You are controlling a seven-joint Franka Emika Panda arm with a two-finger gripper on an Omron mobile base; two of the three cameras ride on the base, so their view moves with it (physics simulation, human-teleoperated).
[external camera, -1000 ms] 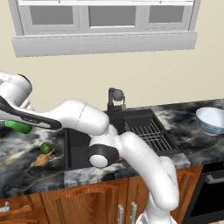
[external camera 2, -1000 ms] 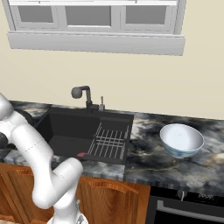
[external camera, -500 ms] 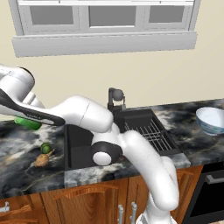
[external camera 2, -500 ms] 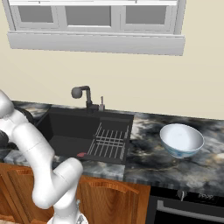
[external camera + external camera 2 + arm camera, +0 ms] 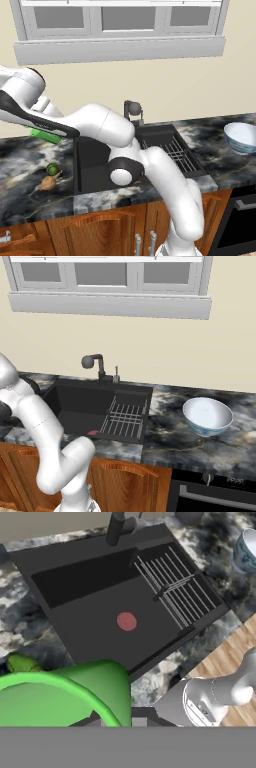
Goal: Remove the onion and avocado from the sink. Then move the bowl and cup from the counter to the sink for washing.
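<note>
Now we have the sink (image 5: 90, 607) lying below and ahead of our gripper, its black basin bare but for the red drain spot, with the wire rack on its far side. Around it runs the counter (image 5: 20, 165), and well beyond the sink from our tool sits the bowl (image 5: 207, 416), upright on the marbled stone. Nearest of all is the cup (image 5: 70, 694): our gripper is closed on it, the bright green rim curving right under the hand, lifted above the counter beside the basin's edge. We judge it light and rigid, probably smooth-walled and somewhat slippery, so a pinch over the rim wall suits it, though a tilt could let it slide. Below our tool on the counter rest the onion (image 5: 47, 183) and the avocado (image 5: 51, 169), just beside each other, already out of the sink.
</note>
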